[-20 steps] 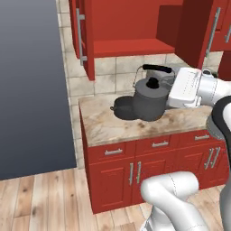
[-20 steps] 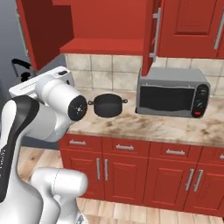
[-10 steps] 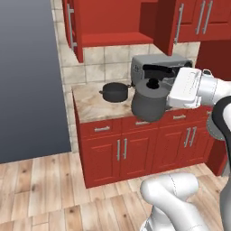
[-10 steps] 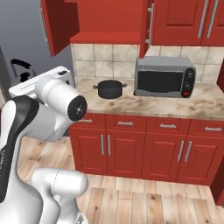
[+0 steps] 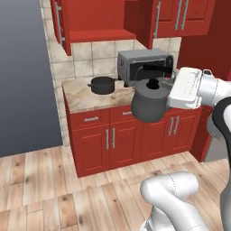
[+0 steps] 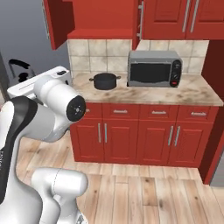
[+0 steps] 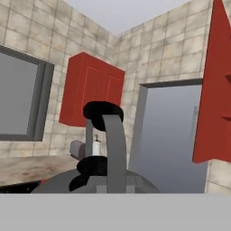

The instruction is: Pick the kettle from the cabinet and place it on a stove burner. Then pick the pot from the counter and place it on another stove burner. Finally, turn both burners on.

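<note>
Under the claw point(image 5: 159, 77) hangs the small dark grey metal kettle point(image 5: 148, 101), clamped by its black arched handle; beyond it, the squat black pot point(image 5: 103, 85) sits on the marbled tabletop point(image 5: 83, 100); stove placement and burners remain undone.

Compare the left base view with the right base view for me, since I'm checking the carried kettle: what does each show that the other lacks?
Left base view: the whole kettle hanging in the air from the shut gripper, in front of the red drawers. Right base view: just the kettle's handle, lid knob and part of its top behind the arm, plus the full microwave front and the counter's right end. Both: the pot on the counter, left of the microwave.
</note>
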Controlling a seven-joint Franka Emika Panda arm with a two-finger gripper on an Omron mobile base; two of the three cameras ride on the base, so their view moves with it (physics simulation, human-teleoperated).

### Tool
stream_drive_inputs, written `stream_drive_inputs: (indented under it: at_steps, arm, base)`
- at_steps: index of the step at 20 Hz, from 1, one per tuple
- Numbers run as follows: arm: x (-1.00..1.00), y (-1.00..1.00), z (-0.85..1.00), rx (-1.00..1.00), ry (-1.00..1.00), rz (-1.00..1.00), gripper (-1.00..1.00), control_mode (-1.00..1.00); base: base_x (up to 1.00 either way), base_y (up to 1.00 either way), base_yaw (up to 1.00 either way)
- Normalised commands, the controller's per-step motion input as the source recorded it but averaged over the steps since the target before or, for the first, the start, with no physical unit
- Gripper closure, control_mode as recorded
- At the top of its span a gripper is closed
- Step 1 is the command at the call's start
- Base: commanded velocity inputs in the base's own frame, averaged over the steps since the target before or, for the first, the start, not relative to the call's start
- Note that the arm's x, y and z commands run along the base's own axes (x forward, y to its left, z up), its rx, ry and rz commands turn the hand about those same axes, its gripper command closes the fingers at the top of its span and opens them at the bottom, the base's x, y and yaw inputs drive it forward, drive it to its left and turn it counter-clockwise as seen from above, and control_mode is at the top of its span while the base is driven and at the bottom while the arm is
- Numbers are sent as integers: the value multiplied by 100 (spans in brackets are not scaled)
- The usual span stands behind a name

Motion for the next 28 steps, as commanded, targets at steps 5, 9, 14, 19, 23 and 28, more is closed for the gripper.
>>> stream_drive_inputs:
  at_steps: [5, 9, 14, 19, 23, 28]
  arm:
    - [0, 0, 0, 0, 0, 0, 100, 100]
    - [0, 0, 0, 0, 0, 0, 100, 100]
    - [0, 0, 0, 0, 0, 0, 100, 100]
    - [0, 0, 0, 0, 0, 0, 100, 100]
    - [0, 0, 0, 0, 0, 0, 100, 100]
    - [0, 0, 0, 0, 0, 0, 100, 100]
  base:
    - [-26, 1, -33]
    - [-23, 0, -37]
    - [-22, 0, -40]
    - [-18, 0, -40]
    - [-17, 0, -40]
    - [-16, 0, -40]
